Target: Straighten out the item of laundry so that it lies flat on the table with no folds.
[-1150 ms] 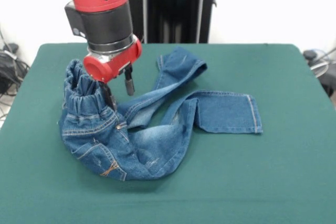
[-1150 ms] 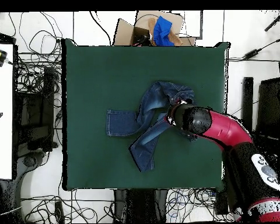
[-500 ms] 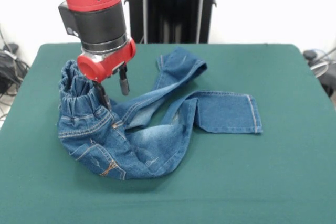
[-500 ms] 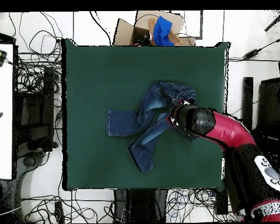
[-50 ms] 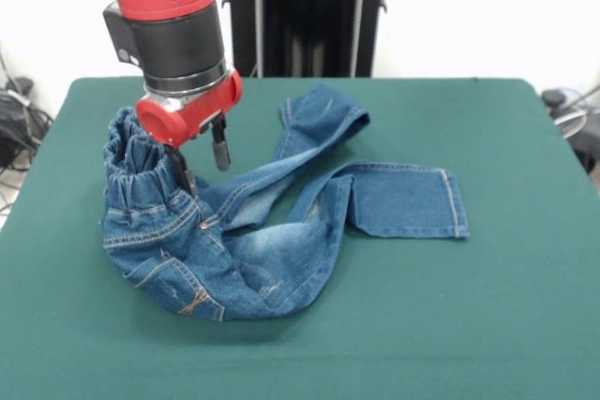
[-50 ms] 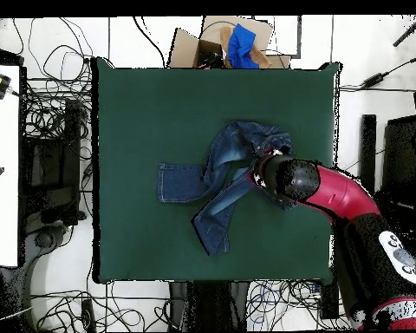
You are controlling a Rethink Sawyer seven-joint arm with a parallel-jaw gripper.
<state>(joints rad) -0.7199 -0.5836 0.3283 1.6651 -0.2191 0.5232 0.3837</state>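
Arm point(image 5: 169, 7) cut off at top edge; jeans point(image 6: 233, 147) waistband hidden under arm in overhead view.

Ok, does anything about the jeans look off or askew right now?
Yes. The jeans are far from flat: the waistband stands bunched up beside the pincer, and the two legs lie apart, one doubling back toward the table's far edge. Nothing looks torn or damaged.
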